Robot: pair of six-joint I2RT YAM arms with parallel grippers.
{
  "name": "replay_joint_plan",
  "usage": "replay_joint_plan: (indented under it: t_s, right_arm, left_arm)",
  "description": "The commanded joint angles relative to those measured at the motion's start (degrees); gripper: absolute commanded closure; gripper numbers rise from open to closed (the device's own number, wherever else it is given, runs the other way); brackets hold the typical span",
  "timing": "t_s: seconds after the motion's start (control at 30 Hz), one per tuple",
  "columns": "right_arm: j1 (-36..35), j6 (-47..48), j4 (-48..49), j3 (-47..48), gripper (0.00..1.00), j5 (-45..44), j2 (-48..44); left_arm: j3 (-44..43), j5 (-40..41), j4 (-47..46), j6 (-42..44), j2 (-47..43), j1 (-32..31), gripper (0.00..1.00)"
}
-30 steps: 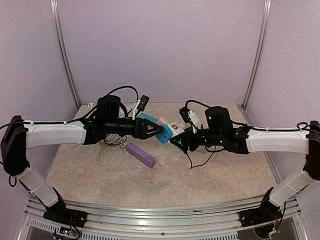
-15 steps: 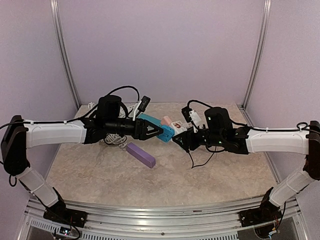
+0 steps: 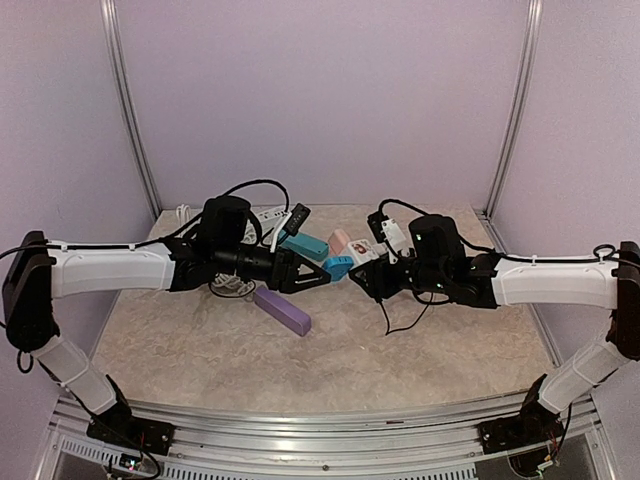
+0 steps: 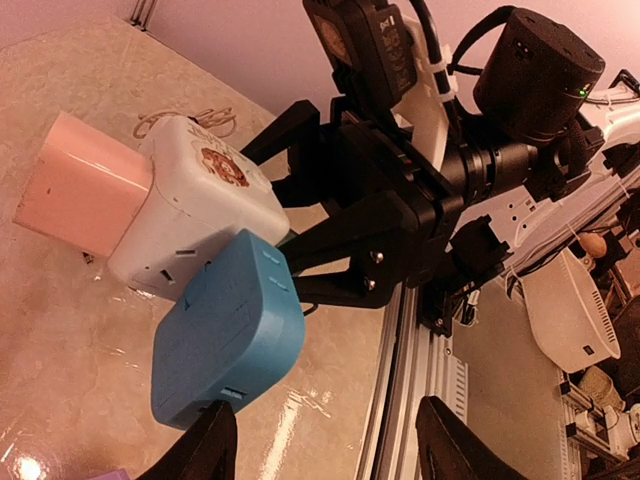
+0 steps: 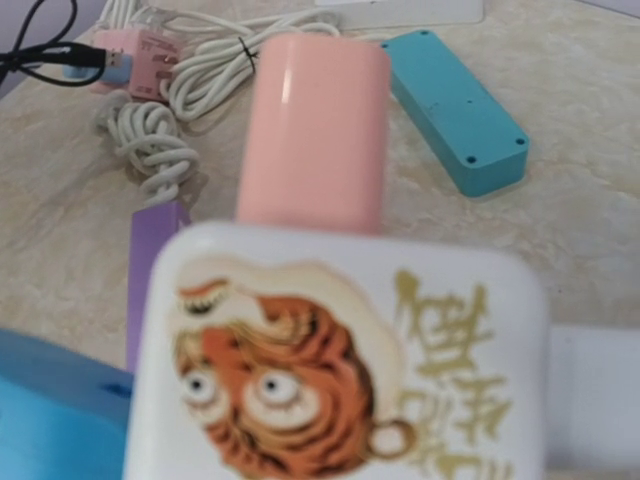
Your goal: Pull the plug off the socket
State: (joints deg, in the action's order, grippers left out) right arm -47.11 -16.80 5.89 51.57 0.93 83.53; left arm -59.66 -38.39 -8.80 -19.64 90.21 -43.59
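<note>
R claw (image 3: 362,272) pinching 1 socket cube (image 4: 200,215) | 1 pink plug (image 4: 80,195) + 1 blue plug (image 4: 228,330) on it | L claw (image 3: 325,272): grip unclear

Table (image 3: 420,350) top was a marble-look slab, laminate or stone, can't tell which. Glossy, it threw glare in the left wrist view. Socket cube (image 4: 200,215) was smooth white plastic, semi-gloss, with a printed tiger graphic on one face. Pink plug (image 5: 315,135) was smooth satin plastic with a soft highlight along its length. Blue plug (image 4: 228,330) was matt plastic with moulded slots. Teal power strip (image 5: 455,110) toward the table's far edge was matt plastic. Purple block (image 3: 282,309) was smooth and matt. White cable (image 5: 150,150) had a rubbery sheath and a dull sheen. Rail (image 3: 320,415) along the near edge was bare metal. Left arm shell (image 3: 110,268) was white plastic, slightly glossy.
</note>
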Motion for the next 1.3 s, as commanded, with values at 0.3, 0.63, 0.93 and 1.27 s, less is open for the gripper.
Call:
replay_joint_plan:
  t_s: [0.3, 0.63, 0.93, 1.27]
  right_arm:
    - [-0.57, -0.38, 5.54, 0.72, 1.0, 1.24, -2.26]
    - [-0.53, -0.31, 5.22, 0.71, 1.0, 1.91, -2.99]
    - [-0.53, -0.21, 4.43, 1.3, 1.0, 3.19, -3.01]
    - [-0.54, 0.71, 2.39, 2.71, 1.0, 3.73, -2.59]
  left_arm:
    - [-2.24, 8.21, 8.62, 8.22, -5.43, -2.35, 0.34]
    - [-4.17, 26.89, 12.86, 14.36, -6.89, -6.89, 0.27]
    - [-9.0, 31.47, 15.93, 17.72, -1.82, -10.39, 0.26]
    - [-12.37, 35.06, 19.59, 19.29, 1.95, -11.24, 0.32]
